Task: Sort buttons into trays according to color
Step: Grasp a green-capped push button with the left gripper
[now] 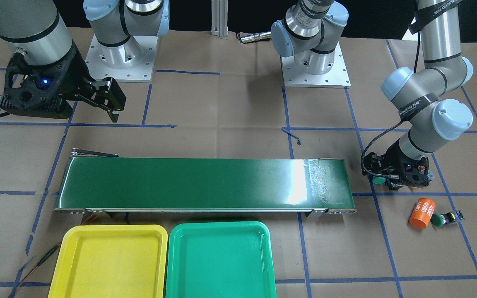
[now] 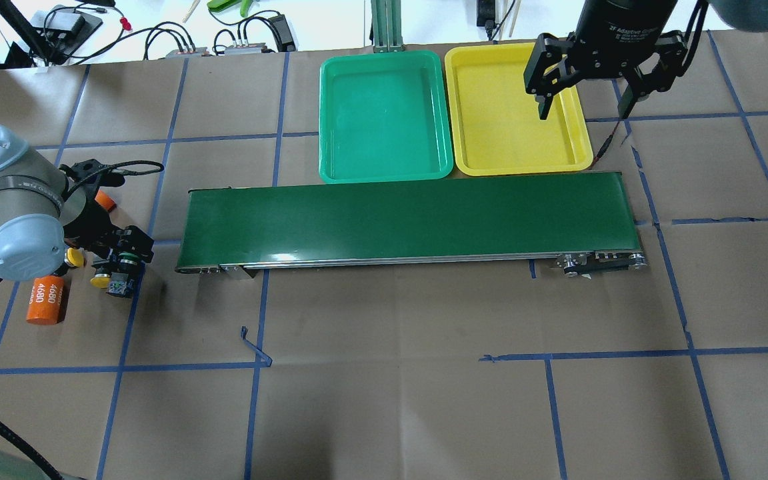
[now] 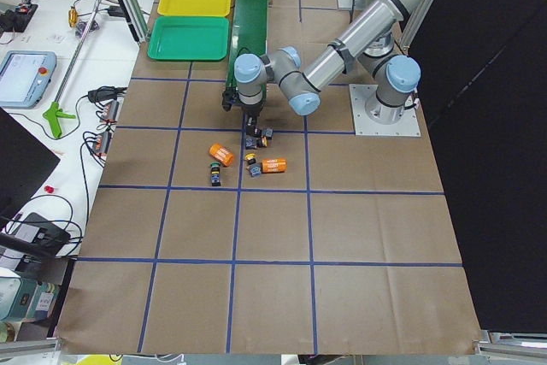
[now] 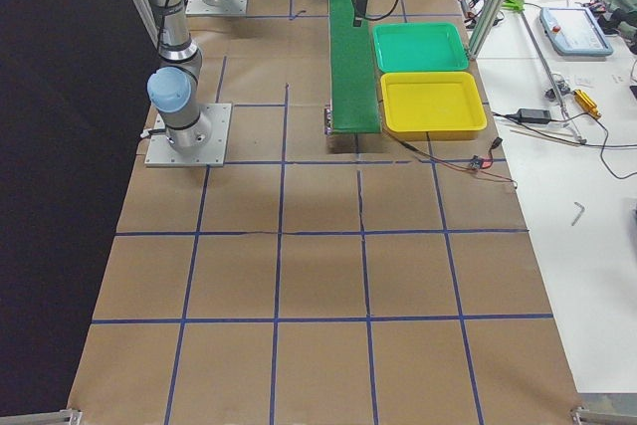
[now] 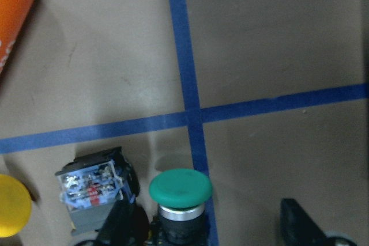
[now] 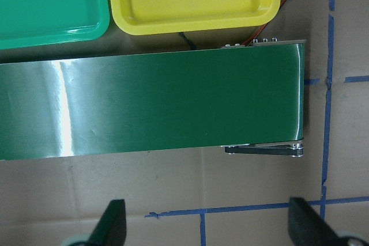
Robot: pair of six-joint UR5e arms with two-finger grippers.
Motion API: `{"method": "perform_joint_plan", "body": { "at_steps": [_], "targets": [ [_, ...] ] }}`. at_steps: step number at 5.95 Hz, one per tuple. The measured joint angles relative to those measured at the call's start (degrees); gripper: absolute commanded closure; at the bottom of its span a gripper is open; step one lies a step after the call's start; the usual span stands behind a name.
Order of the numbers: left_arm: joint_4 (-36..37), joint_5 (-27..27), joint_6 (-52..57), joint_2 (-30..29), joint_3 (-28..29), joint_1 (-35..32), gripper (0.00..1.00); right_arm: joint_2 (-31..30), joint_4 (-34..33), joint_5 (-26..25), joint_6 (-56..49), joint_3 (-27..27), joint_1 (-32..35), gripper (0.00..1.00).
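The left gripper (image 5: 212,229) is down at the table (image 1: 230,124) just past the belt's (image 1: 205,182) end, its jaws spread. One green button (image 5: 180,185) sits between the fingers (image 5: 124,226): the near finger is right by its body and the other stands clear of it, so nothing is clamped. The button rests by a crossing of blue tape (image 5: 193,118). A grey switch body (image 5: 92,184) lies just beside it (wires showing on its face).

Two yellow buttons (image 2: 76,257) (image 2: 100,281) lie close to this gripper on the robot's side, one partly under the arm's wrist. A second green button (image 1: 439,219) lies farther out, touching or nearly touching an orange cylinder (image 1: 422,213). Another cylinder (image 2: 47,300) lies near the yellow pair. All four buttons are on the table, none in a tray.

The right gripper (image 6: 207,229) hangs high at the belt's other end, jaws wide and holding nothing, well apart from the buttons.

The yellow tray (image 1: 114,229) and green tray (image 1: 220,225) sit side by side, rims almost touching, along the belt's far side from the robot. The yellow one is nearer the right arm.
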Motion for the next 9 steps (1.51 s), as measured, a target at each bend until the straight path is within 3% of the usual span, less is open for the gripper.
{"method": "perform_joint_plan", "body": {
  "at_steps": [1,3,4,7,9],
  "targets": [
    [0.9,0.2,0.1,-1.4,-0.3,0.0,0.14,0.0,0.0,0.0,-0.4,0.1,0.0,0.00],
    [2.7,1.6,-0.1,-3.4,-0.3,-0.2,0.64,0.0,0.0,0.1,-0.6,0.2,0.0,0.00],
    [2.9,2.9,0.0,-3.4,0.0,-0.3,0.75,0.0,0.0,0.0,-0.6,0.2,0.0,0.00],
    [1.1,4.6,0.2,-2.2,3.2,-0.9,0.82,0.0,0.0,0.0,-0.7,0.2,0.0,0.00],
    [-5.6,2.0,2.9,0.8,7.9,-3.1,0.83,0.0,0.0,0.0,-0.6,0.2,0.0,0.00]
  ]
}}
